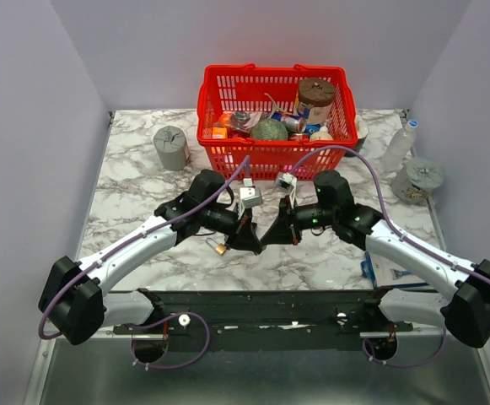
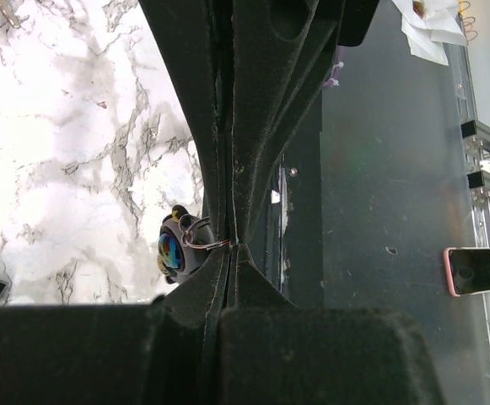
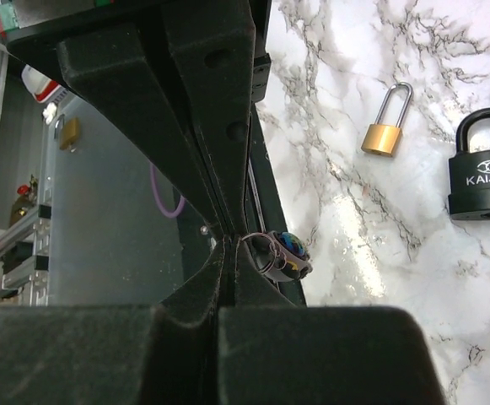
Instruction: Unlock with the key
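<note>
Dark key point(image 2: 177, 247) hangs just beside touching fingertips, ring wire pinched where left gripper point(image 2: 229, 250) and right gripper point(image 3: 228, 243) meet tip to tip. Both jaws closed tight, each apparently nipping key ring. Read step as key hand-over or regrip; lock not yet engaged. Next: release one gripper, free blade, align it to keyhole. Check right wrist view for black padlock point(image 3: 485, 169) and brass padlock point(image 3: 386, 126), lying beyond right tips, well apart; left wrist view shows neither. In top view you cannot resolve key.
</note>
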`<act>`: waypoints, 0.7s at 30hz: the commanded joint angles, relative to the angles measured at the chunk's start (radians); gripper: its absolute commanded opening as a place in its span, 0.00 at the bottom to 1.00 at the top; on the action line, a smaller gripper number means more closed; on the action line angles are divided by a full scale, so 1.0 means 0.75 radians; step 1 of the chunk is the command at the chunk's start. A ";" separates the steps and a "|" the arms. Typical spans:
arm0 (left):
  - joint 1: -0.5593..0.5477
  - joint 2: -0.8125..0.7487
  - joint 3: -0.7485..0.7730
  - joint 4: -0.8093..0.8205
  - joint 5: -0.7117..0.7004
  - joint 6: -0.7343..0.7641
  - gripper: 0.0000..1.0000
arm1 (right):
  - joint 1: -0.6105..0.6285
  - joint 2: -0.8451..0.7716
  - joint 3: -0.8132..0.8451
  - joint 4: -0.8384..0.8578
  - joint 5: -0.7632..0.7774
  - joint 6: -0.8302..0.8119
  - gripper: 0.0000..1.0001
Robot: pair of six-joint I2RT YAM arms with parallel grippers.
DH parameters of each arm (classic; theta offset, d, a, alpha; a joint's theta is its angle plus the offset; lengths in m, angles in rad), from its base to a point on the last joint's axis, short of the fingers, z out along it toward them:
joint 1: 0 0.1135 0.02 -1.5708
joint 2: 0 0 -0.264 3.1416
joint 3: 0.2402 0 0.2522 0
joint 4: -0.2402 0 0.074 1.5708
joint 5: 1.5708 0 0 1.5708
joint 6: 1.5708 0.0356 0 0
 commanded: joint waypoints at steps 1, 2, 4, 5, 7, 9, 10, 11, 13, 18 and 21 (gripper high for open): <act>-0.010 -0.019 0.025 0.062 -0.051 0.005 0.20 | 0.015 0.018 -0.059 0.116 0.061 0.085 0.01; -0.008 -0.025 0.023 0.066 -0.064 0.003 0.28 | 0.015 0.012 -0.067 0.130 0.114 0.106 0.01; -0.010 -0.045 0.009 0.078 -0.102 -0.009 0.47 | 0.013 0.004 -0.094 0.207 0.167 0.175 0.01; -0.008 -0.053 0.003 0.084 -0.119 -0.015 0.53 | 0.013 -0.003 -0.122 0.234 0.210 0.200 0.01; -0.008 -0.084 -0.016 0.088 -0.156 -0.026 0.68 | 0.009 -0.019 -0.149 0.318 0.239 0.261 0.01; -0.002 -0.117 -0.028 0.088 -0.186 -0.040 0.78 | 0.001 -0.035 -0.190 0.400 0.262 0.318 0.01; 0.001 -0.131 -0.046 0.088 -0.205 -0.060 0.85 | -0.001 -0.039 -0.202 0.423 0.270 0.331 0.01; 0.003 -0.149 -0.056 0.088 -0.252 -0.075 0.87 | -0.003 -0.044 -0.216 0.449 0.278 0.345 0.01; 0.005 -0.213 -0.099 0.131 -0.327 -0.130 0.87 | -0.008 -0.070 -0.265 0.543 0.282 0.390 0.01; 0.007 -0.429 -0.222 0.370 -0.607 -0.451 0.86 | -0.010 -0.127 -0.370 0.794 0.315 0.506 0.01; 0.005 -0.550 -0.365 0.656 -0.738 -0.710 0.82 | -0.010 -0.156 -0.400 0.913 0.315 0.570 0.01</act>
